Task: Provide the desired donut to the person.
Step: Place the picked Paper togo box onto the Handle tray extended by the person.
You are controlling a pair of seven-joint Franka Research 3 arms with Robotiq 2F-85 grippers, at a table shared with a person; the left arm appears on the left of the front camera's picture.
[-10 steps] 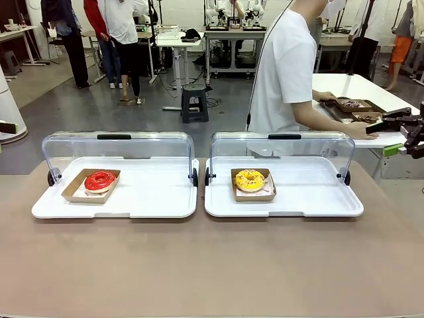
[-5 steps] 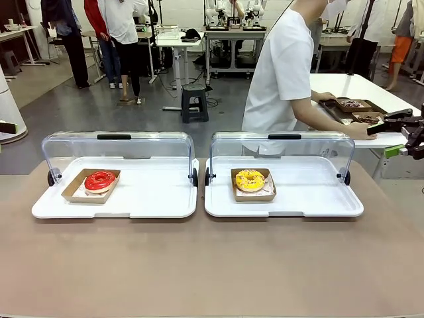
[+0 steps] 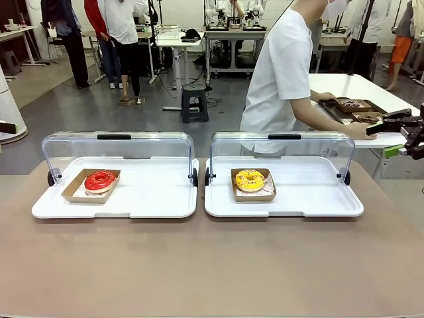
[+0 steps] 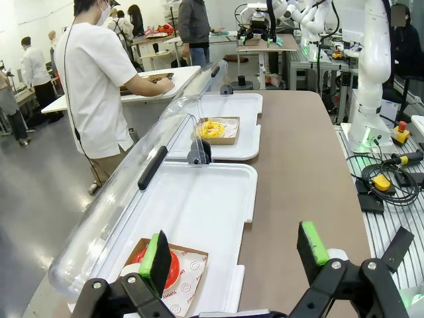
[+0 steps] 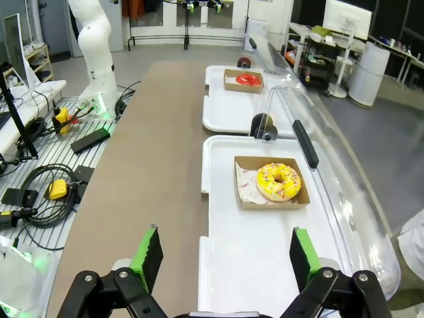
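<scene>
My left gripper (image 4: 235, 255) spread wide and empty at bottom of frame above the red donut (image 3: 100, 179) in its left tray (image 3: 159, 205), my right gripper (image 5: 225, 258) equally wide, empty, yellow donut (image 3: 250, 179) centre frame, the person (image 3: 281, 73) upper right, turned away.

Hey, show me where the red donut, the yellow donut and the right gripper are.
red donut (image 3: 100, 179), front view, on its icing.
yellow donut (image 5: 279, 181), right wrist view, on its sprinkled icing.
right gripper (image 5: 222, 255), right wrist view, midway between its green-padded fingertips.
</scene>
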